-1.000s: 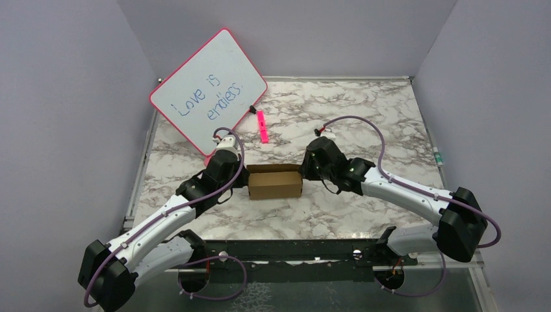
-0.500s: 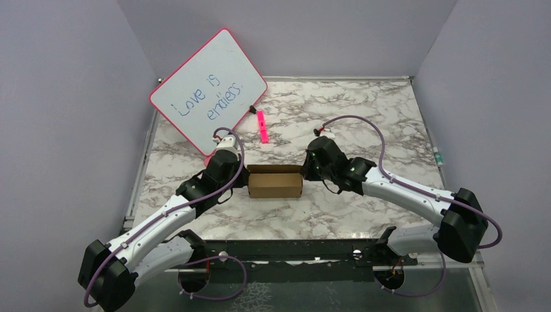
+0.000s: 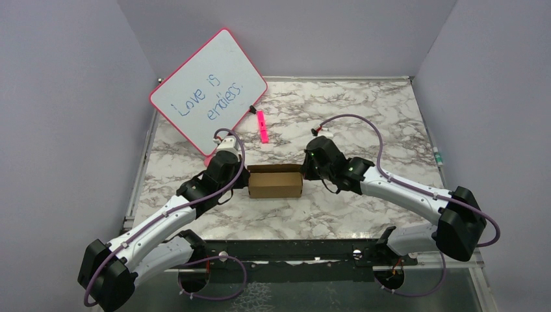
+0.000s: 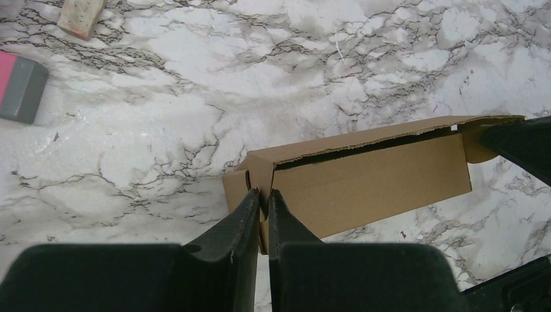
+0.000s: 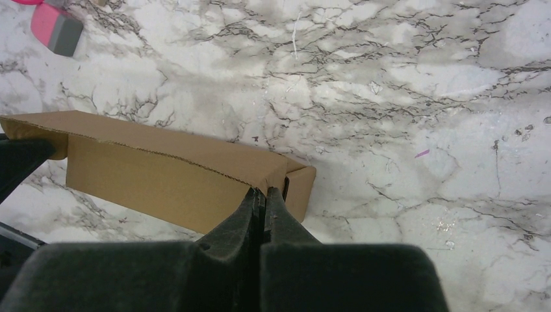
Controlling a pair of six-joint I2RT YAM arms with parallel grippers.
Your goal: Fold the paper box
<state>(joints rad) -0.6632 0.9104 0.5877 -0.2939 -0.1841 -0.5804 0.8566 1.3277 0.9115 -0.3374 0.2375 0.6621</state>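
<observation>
Both arms are stretched low over the table (image 3: 364, 117) and bent in toward the middle. The box (image 3: 275, 184) is laid flat between them, with its lid a little raised. The left claw (image 4: 261, 195) is pinched on the box's left end. The right claw (image 5: 263, 195) is pinched on its right end. A whiteboard (image 3: 209, 91) and a pink pen (image 3: 262, 126) are seen farther back, apart from the box.

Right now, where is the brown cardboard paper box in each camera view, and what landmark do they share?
Top external: the brown cardboard paper box at picture centre.
Left wrist: the box centre-right, slanting up rightward from the left claw.
Right wrist: the box left of centre, ending at the right claw.
Shared landmark: the white, grey-veined marble tabletop under it.
</observation>
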